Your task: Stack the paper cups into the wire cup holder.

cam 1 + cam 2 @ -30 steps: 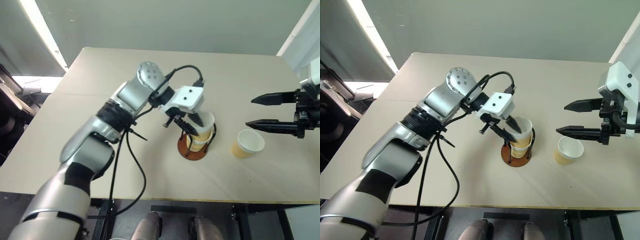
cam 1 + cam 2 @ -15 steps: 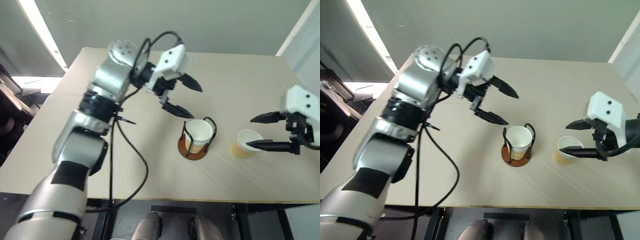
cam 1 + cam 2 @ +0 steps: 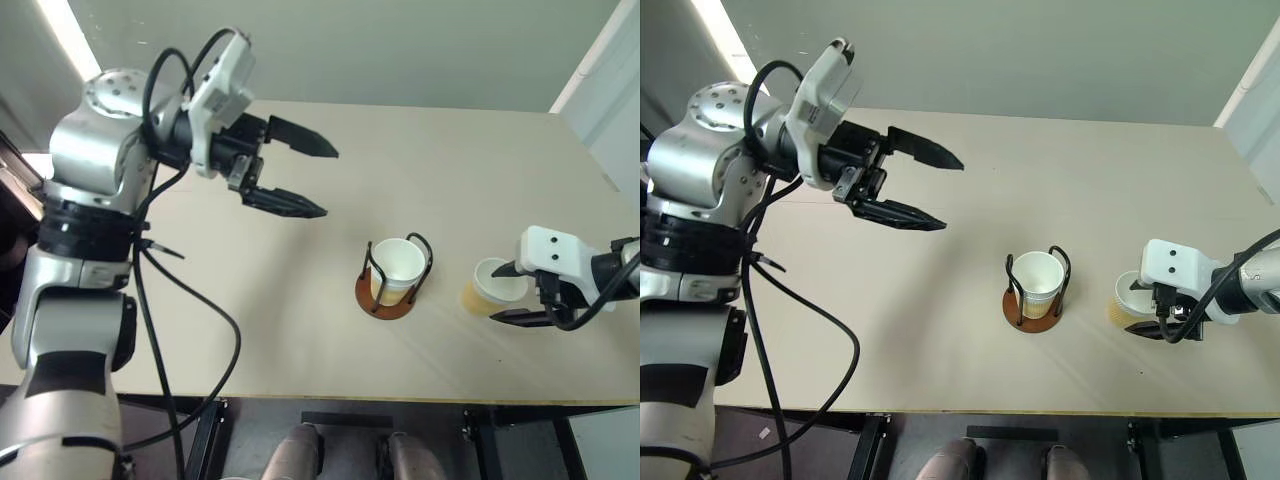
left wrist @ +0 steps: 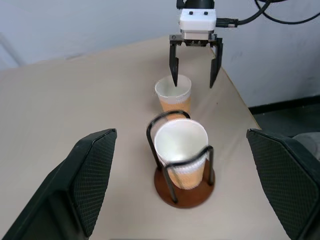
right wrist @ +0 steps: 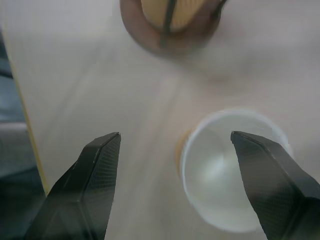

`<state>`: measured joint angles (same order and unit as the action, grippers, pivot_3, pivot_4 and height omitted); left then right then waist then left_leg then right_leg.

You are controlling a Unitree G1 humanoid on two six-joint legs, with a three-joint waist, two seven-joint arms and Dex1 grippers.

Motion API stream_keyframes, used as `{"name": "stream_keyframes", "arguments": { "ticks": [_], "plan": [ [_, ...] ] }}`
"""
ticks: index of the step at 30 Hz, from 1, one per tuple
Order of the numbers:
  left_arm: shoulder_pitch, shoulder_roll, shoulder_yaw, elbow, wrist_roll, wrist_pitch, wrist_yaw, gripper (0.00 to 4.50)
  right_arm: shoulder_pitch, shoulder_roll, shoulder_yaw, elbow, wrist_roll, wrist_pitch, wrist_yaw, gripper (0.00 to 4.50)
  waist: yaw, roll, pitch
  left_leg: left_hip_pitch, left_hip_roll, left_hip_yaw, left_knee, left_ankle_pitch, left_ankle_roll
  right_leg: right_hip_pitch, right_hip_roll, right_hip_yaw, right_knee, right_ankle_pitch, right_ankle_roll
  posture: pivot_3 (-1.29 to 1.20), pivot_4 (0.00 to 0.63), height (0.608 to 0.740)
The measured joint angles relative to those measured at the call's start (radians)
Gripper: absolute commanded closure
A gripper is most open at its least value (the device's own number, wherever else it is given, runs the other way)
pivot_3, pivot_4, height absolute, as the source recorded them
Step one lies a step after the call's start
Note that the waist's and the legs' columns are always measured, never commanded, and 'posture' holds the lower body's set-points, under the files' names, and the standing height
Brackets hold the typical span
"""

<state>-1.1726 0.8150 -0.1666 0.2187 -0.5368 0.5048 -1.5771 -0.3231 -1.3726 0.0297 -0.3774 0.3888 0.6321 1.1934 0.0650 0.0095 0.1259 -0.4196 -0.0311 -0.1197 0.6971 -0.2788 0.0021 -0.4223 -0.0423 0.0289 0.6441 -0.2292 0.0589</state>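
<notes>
A pale beige table stands before a grey-green wall. At 10 o'clock the left gripper hangs above it, fingers spread wide, empty. Near centre, the wire cup holder holds stacked paper cups. At 3 o'clock the right gripper straddles 1 loose cup, fingers apart; the left wrist view shows 1 finger over its rim.

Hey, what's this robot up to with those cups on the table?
It is stacking paper cups into a wire cup holder, which already has cups nested in it. The left gripper hangs open and empty above the table, off to the holder's left. The right gripper is open around the loose cup standing beside the holder, not yet closed on it.
</notes>
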Motion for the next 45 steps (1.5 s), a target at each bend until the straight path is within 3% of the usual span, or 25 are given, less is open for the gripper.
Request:
{"name": "stream_keyframes", "arguments": {
  "ticks": [10,13,21,22,30,35,40,45],
  "plan": [
    [0.152,0.074,0.078,-0.133,-0.012,0.070,0.053,0.05,-0.140,0.127,0.191,0.143,-0.188,-0.099,0.057,0.85,-0.013,0.000,0.000,0.001,0.000,0.000,0.001,0.000,0.001,0.001,0.000,0.000,0.000,0.000,0.000,0.00,0.150,0.740],
    [0.208,0.115,0.076,-0.155,0.022,0.049,0.054,0.00,-0.185,0.165,0.233,0.192,-0.244,-0.126,0.075,1.41,-0.017,0.000,0.000,0.001,0.000,0.000,0.001,-0.001,0.001,0.001,0.000,0.000,0.000,0.000,0.000,0.00,0.150,0.740],
    [0.259,0.150,0.075,-0.156,0.071,-0.011,0.040,0.00,-0.223,0.192,0.257,0.270,-0.305,-0.164,0.133,4.34,-0.016,0.000,0.000,0.001,-0.001,-0.001,0.001,-0.001,0.001,0.001,0.000,0.000,0.000,0.000,0.000,0.00,0.150,0.740],
    [0.254,0.157,0.076,-0.138,0.089,-0.032,0.035,0.00,-0.225,0.192,0.257,0.273,-0.305,-0.166,0.141,4.47,-0.017,0.000,0.000,0.001,-0.001,-0.001,0.001,-0.001,0.001,0.001,0.000,0.000,0.000,0.000,0.000,0.00,0.150,0.740],
    [0.184,0.180,0.098,0.004,0.146,-0.113,0.030,0.00,-0.277,0.142,0.189,0.262,-0.271,-0.163,0.220,4.47,-0.017,0.000,0.000,0.000,-0.001,-0.001,0.000,-0.001,0.001,0.000,-0.001,0.000,0.000,0.000,-0.001,0.00,0.150,0.740],
    [0.184,0.183,0.113,0.005,0.143,-0.110,0.029,0.00,-0.531,0.137,0.143,0.183,-0.185,-0.077,0.304,4.47,-0.027,0.000,0.000,0.000,-0.001,-0.001,-0.002,-0.001,0.000,-0.001,0.000,0.000,0.000,-0.001,-0.002,0.00,0.150,0.740],
    [0.187,0.176,0.114,-0.004,0.142,-0.103,0.029,0.00,-0.779,0.212,0.174,0.096,-0.129,0.012,0.378,4.47,-0.030,0.000,0.000,0.000,-0.001,-0.003,-0.003,-0.001,0.000,-0.001,0.000,-0.001,-0.002,-0.002,-0.003,0.00,0.150,0.740],
    [0.185,0.146,0.109,-0.004,0.143,-0.104,0.028,0.00,-0.861,0.316,0.294,0.046,-0.115,0.032,0.412,4.47,-0.030,0.000,0.000,0.000,-0.001,-0.004,-0.003,-0.001,0.000,-0.001,0.000,-0.002,-0.002,-0.002,-0.004,0.00,0.150,0.740]
  ]
}}
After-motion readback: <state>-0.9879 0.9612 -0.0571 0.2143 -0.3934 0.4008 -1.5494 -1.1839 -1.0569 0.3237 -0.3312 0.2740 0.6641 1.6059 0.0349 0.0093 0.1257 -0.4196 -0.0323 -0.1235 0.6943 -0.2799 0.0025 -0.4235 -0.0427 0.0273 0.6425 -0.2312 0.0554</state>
